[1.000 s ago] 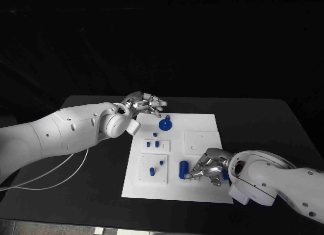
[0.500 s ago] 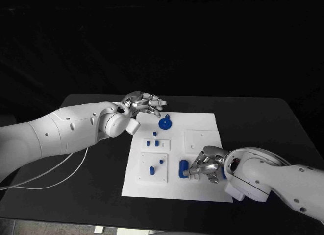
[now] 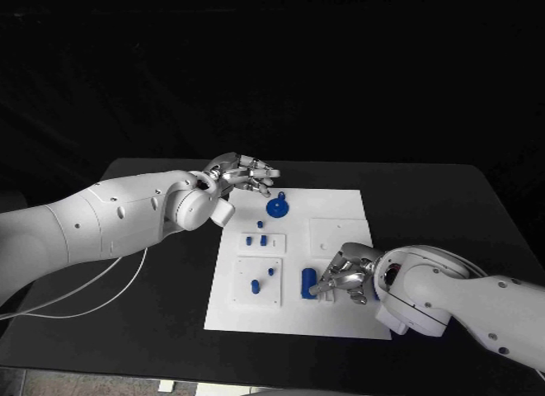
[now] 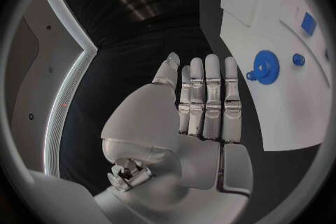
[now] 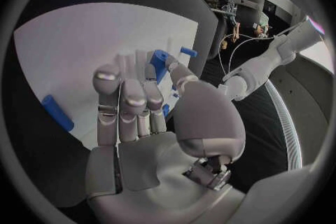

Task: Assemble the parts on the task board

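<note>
Head view, left to right. Left arm (image 3: pixel 94 223) enters from the left edge; left hand (image 3: pixel 240 176) sits above centre, over the black table (image 3: pixel 165 305) just off the board's upper left corner. Its wrist view shows the fingers (image 4: pixel 210 95) straight and pressed side by side, holding nothing.

Board (image 3: pixel 344 318), a white plate, lies at frame centre. Gear (image 3: pixel 277 207), blue, round and toothed, lies near the board's upper left, just right of the left hand and apart from it. Below it a small peg (image 3: pixel 259 223), then two short pegs (image 3: pixel 258 242) in a raised white block. Lower left block carries two more pegs. A longer blue bar (image 3: pixel 307 283) lies at lower centre.

Right hand (image 3: pixel 347 279) is at the bar's right side, over the board's lower right; right arm (image 3: pixel 486 309) comes from the lower right corner. Fingers (image 5: pixel 122 106) are curled together close to a blue piece (image 5: pixel 159 63); whether they pinch it cannot be told.
</note>
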